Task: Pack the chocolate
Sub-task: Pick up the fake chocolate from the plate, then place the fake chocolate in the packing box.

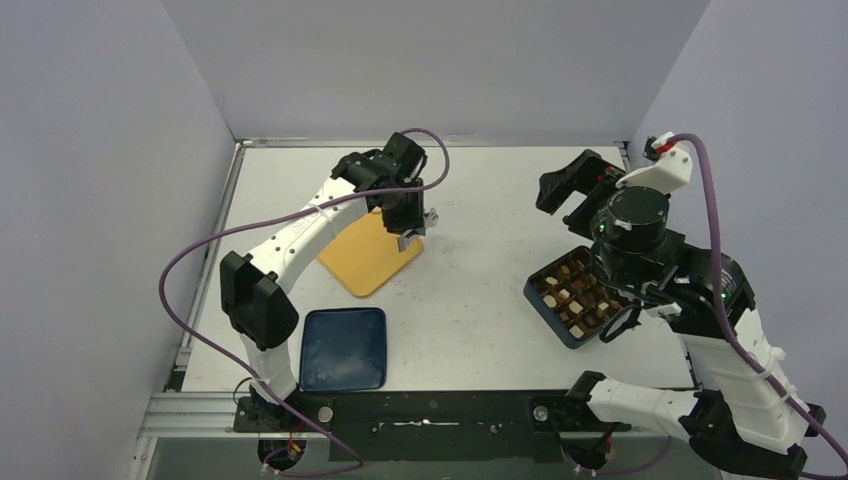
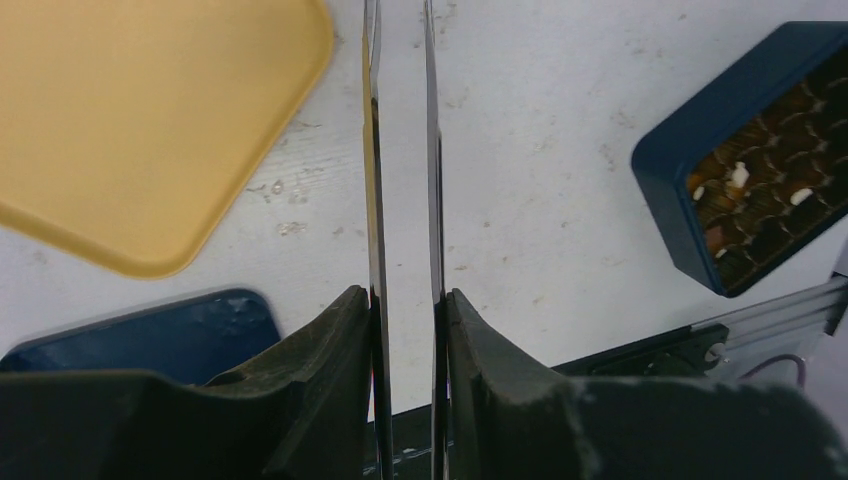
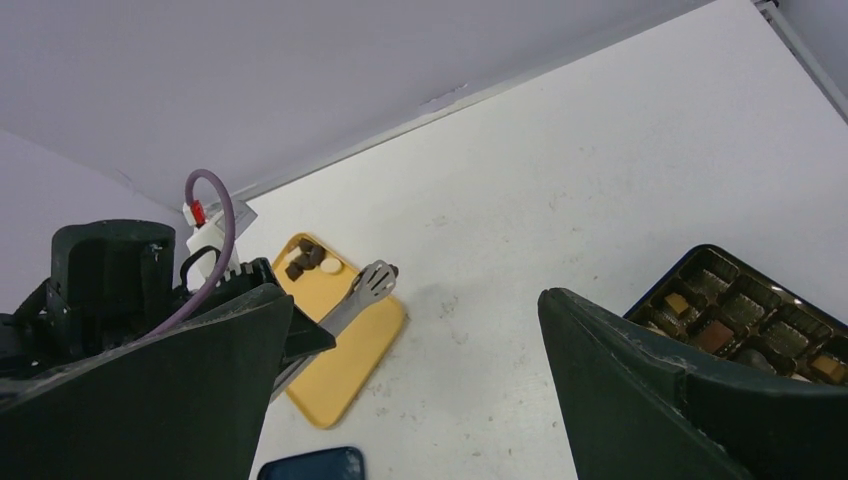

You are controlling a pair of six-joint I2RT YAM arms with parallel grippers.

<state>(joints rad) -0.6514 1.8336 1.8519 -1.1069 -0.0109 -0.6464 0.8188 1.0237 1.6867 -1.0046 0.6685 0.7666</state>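
Note:
Loose chocolate point(image 3: 305, 262), dark pieces and two cream pieces, lies on the far end of a yellow tray point(image 3: 340, 370). More chocolate fills the dark blue box point(image 1: 575, 295), also seen in the left wrist view as the box point(image 2: 770, 170). My left gripper point(image 1: 410, 235) point(image 2: 405, 295) is shut on the metal tongs point(image 2: 375, 180), whose two blades run straight out between the fingers. The tongs' head point(image 3: 378, 278) hangs over the tray's right edge, with a small dark piece at its tip. My right gripper point(image 1: 575, 190) point(image 3: 415, 300) stands wide open above the box's far side, holding nothing.
A dark blue lid point(image 1: 343, 348) lies near the front edge, left of centre, below the yellow tray point(image 1: 365, 262). Walls close the table at the back and both sides. White table point(image 1: 480, 250) lies between tray and box.

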